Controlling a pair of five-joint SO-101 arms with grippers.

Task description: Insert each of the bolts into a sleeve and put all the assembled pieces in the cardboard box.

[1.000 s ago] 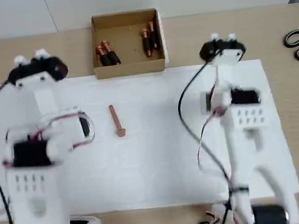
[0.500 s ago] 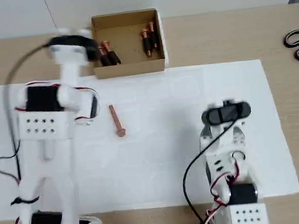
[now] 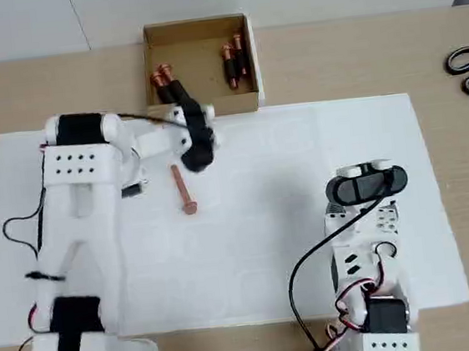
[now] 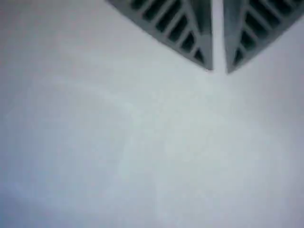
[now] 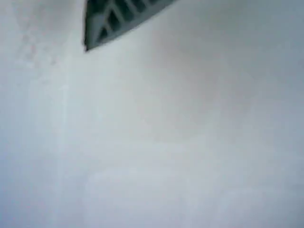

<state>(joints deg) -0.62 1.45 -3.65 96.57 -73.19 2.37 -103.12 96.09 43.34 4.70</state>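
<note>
On white paper [image 3: 270,197], loose bolt [image 3: 184,189] — left gripper [image 3: 198,152] just beside it

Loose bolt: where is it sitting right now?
In the high view, the bolt lies bare on the white sheet, left of centre, just on the near side of the cardboard box, with a gripper close by its far end.

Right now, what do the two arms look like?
Both arms are white plastic shells with black motors at the joints. The left arm has black and red cables; the right arm carries a black cable and red wires. The left gripper has grey, ribbed, triangular fingers.
</note>
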